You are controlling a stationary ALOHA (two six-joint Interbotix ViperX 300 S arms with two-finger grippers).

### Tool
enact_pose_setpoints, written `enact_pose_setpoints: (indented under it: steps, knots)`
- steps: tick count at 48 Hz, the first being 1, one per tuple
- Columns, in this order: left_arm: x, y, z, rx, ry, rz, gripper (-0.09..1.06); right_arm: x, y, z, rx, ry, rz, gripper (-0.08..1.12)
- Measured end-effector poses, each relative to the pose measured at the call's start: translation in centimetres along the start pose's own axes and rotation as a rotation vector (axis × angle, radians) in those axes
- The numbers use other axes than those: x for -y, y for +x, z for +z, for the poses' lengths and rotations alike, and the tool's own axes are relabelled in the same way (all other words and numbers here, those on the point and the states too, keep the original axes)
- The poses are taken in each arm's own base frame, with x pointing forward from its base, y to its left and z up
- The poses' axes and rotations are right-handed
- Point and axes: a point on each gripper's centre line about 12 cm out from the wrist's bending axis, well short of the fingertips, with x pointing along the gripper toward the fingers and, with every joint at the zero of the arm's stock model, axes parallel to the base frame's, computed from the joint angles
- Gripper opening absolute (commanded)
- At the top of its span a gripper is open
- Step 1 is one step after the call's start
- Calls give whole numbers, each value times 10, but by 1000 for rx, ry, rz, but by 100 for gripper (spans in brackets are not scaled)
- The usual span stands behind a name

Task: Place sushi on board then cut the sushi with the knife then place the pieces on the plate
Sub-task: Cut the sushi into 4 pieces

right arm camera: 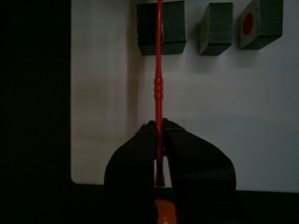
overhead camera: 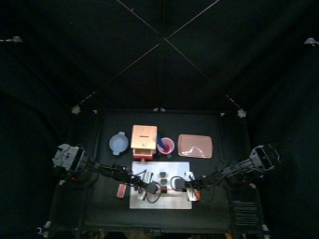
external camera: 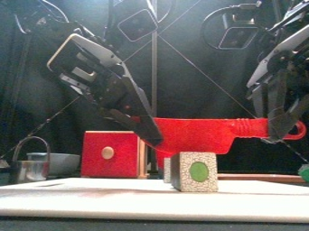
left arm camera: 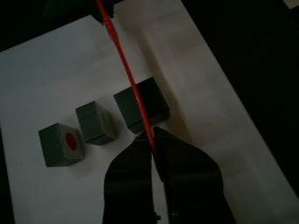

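White board [external camera: 85, 197]: sushi [external camera: 194, 171] under red knife [external camera: 200, 135] pinched by left hand [external camera: 154, 137], right hand [external camera: 281, 126].

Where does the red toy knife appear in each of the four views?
Front view: red toy knife level across the middle, above a sushi piece.
Top view: edge-on over the white cutting board, a thin red line between the grippers.
Left wrist view: thin red line slanting out from the left gripper.
Right wrist view: thin red line straight out from the right gripper.
Shared landmark: the white cutting board.
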Motion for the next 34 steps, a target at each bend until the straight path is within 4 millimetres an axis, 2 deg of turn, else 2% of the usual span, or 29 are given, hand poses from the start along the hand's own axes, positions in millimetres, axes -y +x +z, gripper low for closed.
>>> enact_pose_setpoints:
  steps: [34]
  knots:
    - [2,5,-5,-21,-22,-5,29,9,-1,8,2,-120,-63,29]
